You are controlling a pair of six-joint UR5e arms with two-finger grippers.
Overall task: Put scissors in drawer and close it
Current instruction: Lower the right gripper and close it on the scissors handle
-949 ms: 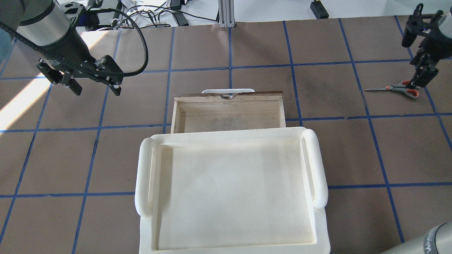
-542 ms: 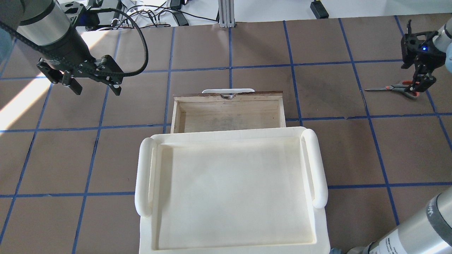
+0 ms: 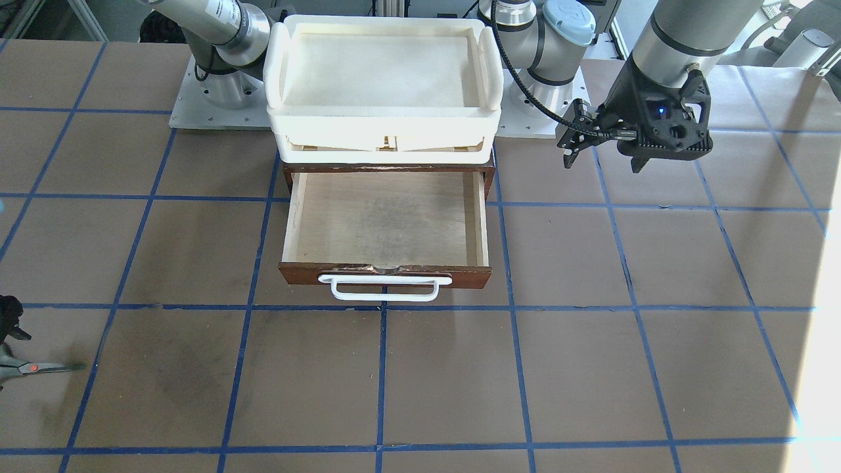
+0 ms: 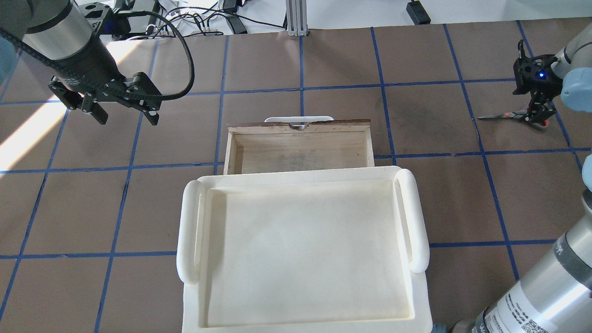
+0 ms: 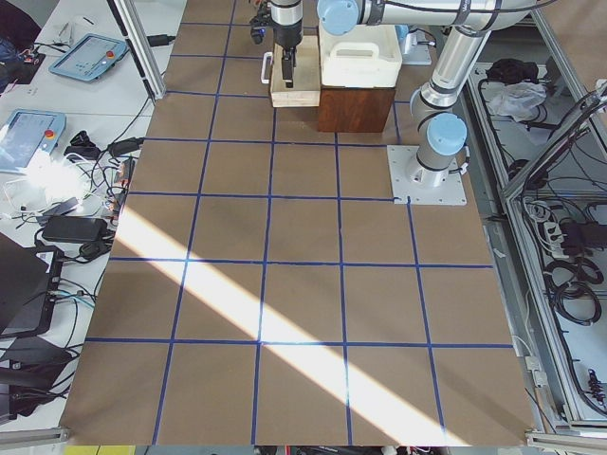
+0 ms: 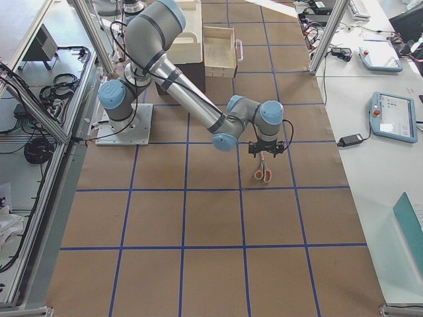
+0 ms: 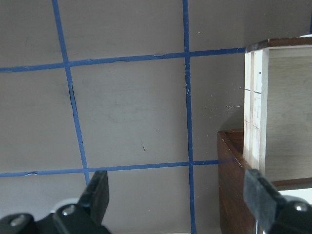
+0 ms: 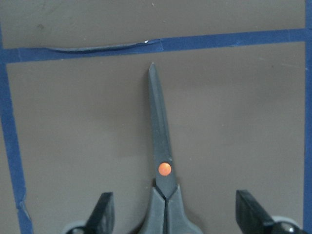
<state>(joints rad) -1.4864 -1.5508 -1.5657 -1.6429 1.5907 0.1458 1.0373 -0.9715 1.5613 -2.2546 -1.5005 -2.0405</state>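
The scissors (image 4: 502, 116) lie flat on the table at the far right, blades pointing left. They also show in the front view (image 3: 39, 368) and the right wrist view (image 8: 163, 161). My right gripper (image 4: 536, 116) is open, low over the handles, with a finger on each side of them (image 8: 105, 214). The drawer (image 4: 300, 123) is pulled open and empty, its white bar handle facing away from me (image 3: 384, 289). My left gripper (image 4: 126, 118) is open and empty, hovering left of the drawer.
A white plastic tray (image 4: 187, 231) sits on top of the dark brown cabinet (image 7: 229, 185) that holds the drawer. The table is brown paper with a blue tape grid. Cables and boxes lie beyond its far edge.
My right gripper has moved left and down along the scissors and now covers the handles. The scissors, the drawer and my left arm have not moved.
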